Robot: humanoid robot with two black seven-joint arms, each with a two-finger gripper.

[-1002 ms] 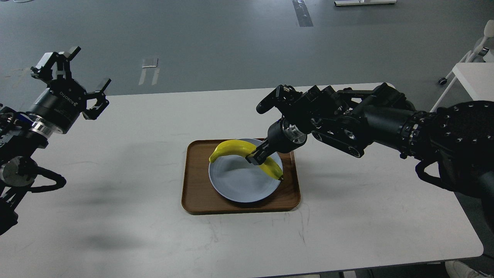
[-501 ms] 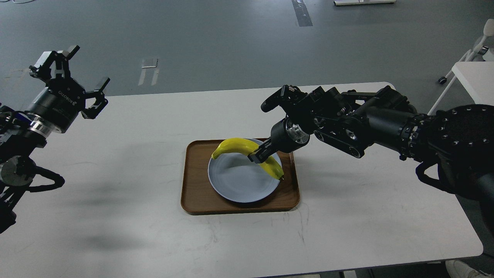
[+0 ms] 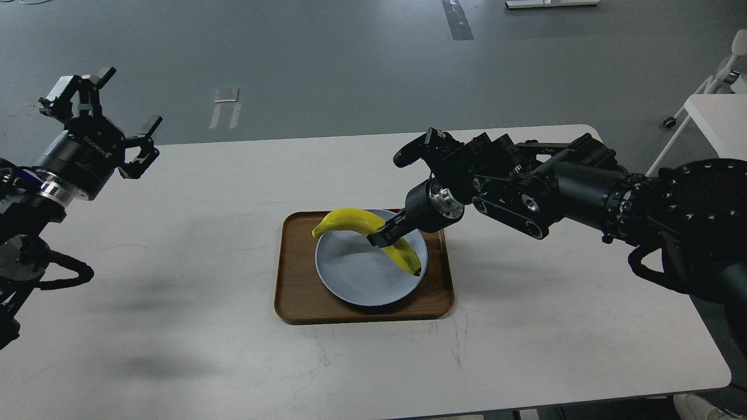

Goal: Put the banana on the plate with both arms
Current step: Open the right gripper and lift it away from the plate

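White lettering, seemingly "ROBOTIQ", marks the left gripper (image 3: 96,111), fingers spread wide. The right gripper (image 3: 382,233) clamps a smooth curved yellow banana (image 3: 350,219) above the matte blue-grey plate (image 3: 356,280) on a wooden tray (image 3: 295,291).

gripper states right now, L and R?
Left gripper: open, empty, raised over the table's far left edge.
Right gripper: shut on the banana, held above the plate.

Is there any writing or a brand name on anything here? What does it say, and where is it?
"ROBOTIQ": white letters on the black wrist behind the left gripper, seen at a slant.
No other text is readable: none shows on the right arm, banana, plate, tray or table.
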